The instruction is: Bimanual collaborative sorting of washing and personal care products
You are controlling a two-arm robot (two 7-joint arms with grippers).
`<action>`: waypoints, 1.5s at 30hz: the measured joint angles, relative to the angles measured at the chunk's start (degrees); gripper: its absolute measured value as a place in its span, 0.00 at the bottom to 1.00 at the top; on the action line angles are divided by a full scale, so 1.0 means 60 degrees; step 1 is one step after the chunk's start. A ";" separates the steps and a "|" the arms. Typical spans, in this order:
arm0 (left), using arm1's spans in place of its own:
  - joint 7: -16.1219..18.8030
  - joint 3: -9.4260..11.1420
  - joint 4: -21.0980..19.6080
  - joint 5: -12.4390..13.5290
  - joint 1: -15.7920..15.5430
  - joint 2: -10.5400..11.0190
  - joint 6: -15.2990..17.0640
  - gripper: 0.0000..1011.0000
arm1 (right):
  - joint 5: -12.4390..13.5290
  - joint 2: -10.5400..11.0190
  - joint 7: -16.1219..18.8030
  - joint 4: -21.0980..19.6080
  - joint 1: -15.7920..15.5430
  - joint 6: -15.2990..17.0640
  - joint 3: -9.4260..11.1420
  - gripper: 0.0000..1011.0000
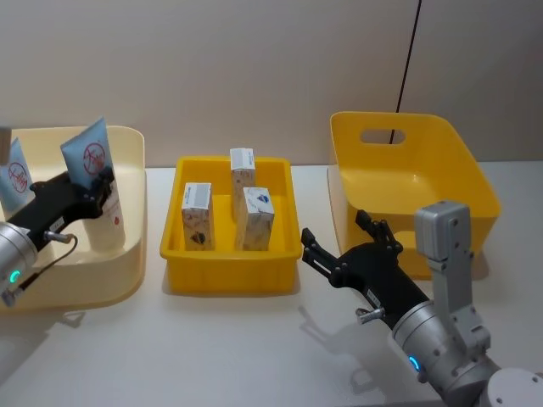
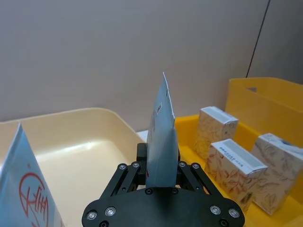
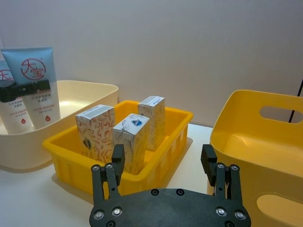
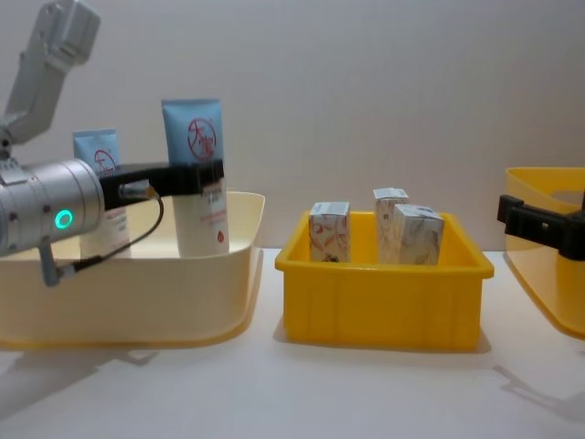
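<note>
The right gripper hovers nearest over the white table, its jaws spread wide and empty, between the shallow yellow plastic tray and the deep yellow plastic bin with a handle slot. Three small white marbled cartons stand upright in that tray. Off to the left, the left gripper grips a tall light-blue squeeze tube with a red logo, upright inside the cream plastic bin, with a second light-blue tube just beside it.
</note>
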 joint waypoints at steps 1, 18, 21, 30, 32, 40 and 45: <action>-0.0085 -0.0009 -0.0033 -0.0022 -0.0012 0.0031 -0.0054 0.27 | 0.0000 0.0000 0.0000 0.0000 0.0000 0.0000 0.0000 0.99; -0.1616 0.0004 -0.0658 -0.0601 -0.0256 0.0410 -0.0609 0.27 | -0.0001 0.0000 0.0000 0.0000 0.0000 0.0000 0.0000 0.99; -0.1839 0.0059 -0.0698 -0.0706 -0.0299 0.0410 -0.0630 0.27 | 0.0000 0.0000 0.0000 0.0000 0.0000 0.0000 0.0000 0.99; -0.2730 0.0467 -0.0697 -0.1066 -0.0543 0.0232 -0.0641 0.27 | 0.0000 0.0000 0.0000 0.0000 0.0000 0.0000 0.0000 0.99; -0.2861 0.0538 -0.0672 -0.1118 -0.0584 0.0187 -0.0635 0.27 | 0.0000 0.0000 0.0000 0.0000 0.0000 0.0000 0.0000 0.99; -0.3336 0.0843 -0.0548 -0.1334 -0.0767 -0.0029 -0.0612 0.27 | 0.0000 0.0000 0.0000 0.0000 0.0000 0.0000 0.0000 0.99; -0.3541 0.0976 -0.0490 -0.1445 -0.0844 -0.0135 -0.0602 0.27 | 0.0000 0.0000 0.0000 0.0000 0.0000 0.0000 0.0000 0.99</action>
